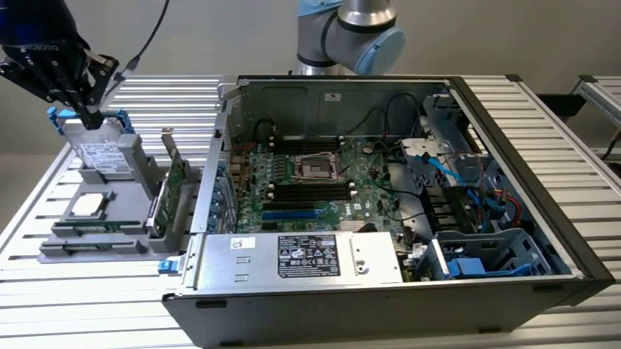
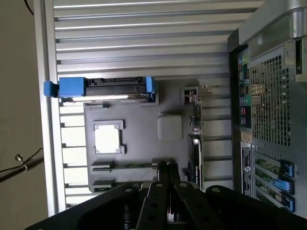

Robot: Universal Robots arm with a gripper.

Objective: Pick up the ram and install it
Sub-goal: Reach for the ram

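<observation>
A plain, pale wall [image 1: 223, 36] runs across the back, and the light on it is soft and even. Down front sits the work table [image 1: 87, 305], silver, built of ribbed metal slats running side to side and catching a gentle sheen. Off at the exterior view's right, a second slatted surface [image 1: 603, 91] stands just apart, with a dark gap between. In the wrist view there's beige floor [image 2: 17, 72] past the table's edge, and a thin dark cable [image 2: 29, 159] trails across it.

Below the gripper [image 1: 89, 116]: one tray [image 1: 60, 252], one hard drive [image 1: 102, 156], one processor [image 1: 87, 205], one expansion card [image 1: 174, 190], two rams [image 1: 97, 227]; beside it, one computer case [image 1: 388, 320].
</observation>
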